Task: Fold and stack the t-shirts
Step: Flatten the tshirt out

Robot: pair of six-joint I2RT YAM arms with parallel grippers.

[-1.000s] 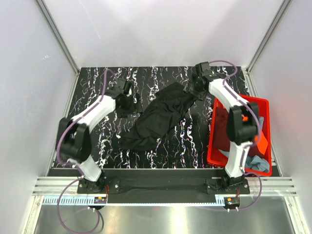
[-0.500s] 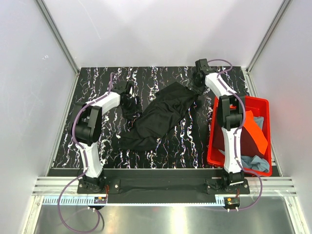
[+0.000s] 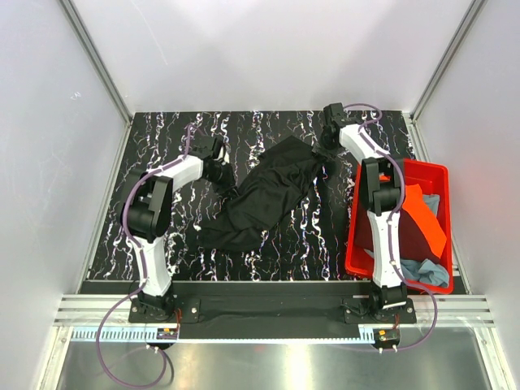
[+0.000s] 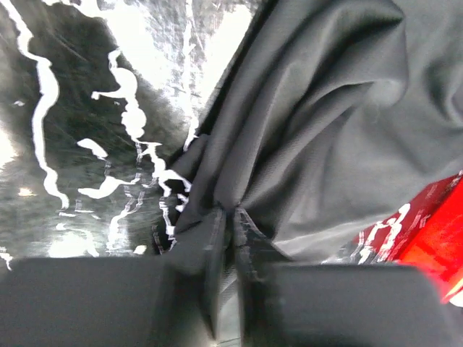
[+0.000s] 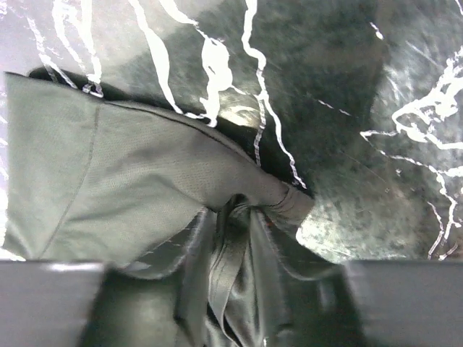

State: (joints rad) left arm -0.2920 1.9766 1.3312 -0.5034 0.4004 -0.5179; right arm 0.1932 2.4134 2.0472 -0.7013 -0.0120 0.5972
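Nearest, the red bin (image 3: 355, 244) holds an orange t-shirt (image 3: 424, 213) and a grey-blue t-shirt (image 3: 429, 272). The black t-shirt (image 3: 268, 195) lies crumpled diagonally mid-table. Both arms stretch far forward. The left gripper (image 4: 230, 217) pinches its left edge. The right gripper (image 5: 233, 210), blurred, appears clamped on its bunched far corner.

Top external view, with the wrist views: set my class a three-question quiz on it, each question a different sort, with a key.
1. True or false: the black t-shirt lies outside the red bin.
2. Which colour is the brightest shirt in the bin? A orange, B green, C white.
3. Fill in: the left gripper is shut on the ___ t-shirt.
Key: 1 true; 2 A, the orange t-shirt; 3 black.
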